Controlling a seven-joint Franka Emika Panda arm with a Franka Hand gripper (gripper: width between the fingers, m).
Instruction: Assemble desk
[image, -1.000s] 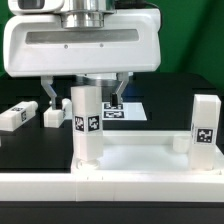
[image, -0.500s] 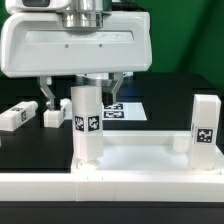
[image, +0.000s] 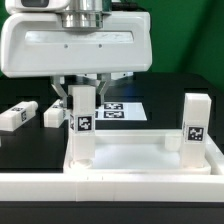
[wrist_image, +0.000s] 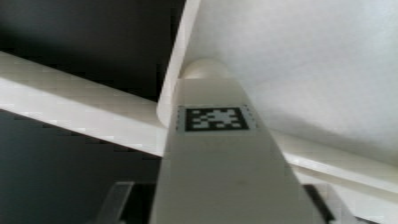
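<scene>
The white desk top (image: 135, 158) lies against the front rail. Two tagged white legs stand upright in its corners, one at the exterior view's left (image: 83, 128) and one at the right (image: 195, 126). My gripper (image: 82, 98) hangs straight over the left leg, with a finger pressed against each of its sides, shut on it near its top. In the wrist view that leg (wrist_image: 222, 150) runs up between the two dark fingers (wrist_image: 324, 200) of the gripper (wrist_image: 222, 205), its tag facing the camera and the desk top (wrist_image: 302, 60) beyond it.
Two loose tagged legs (image: 15, 116) (image: 52, 114) lie on the black table at the exterior view's left. The marker board (image: 122, 111) lies behind the desk top. A long white rail wall (image: 110, 195) runs along the front edge.
The fingers have closed from wide open onto the left leg. The desk top and both legs have shifted slightly toward the exterior view's left.
</scene>
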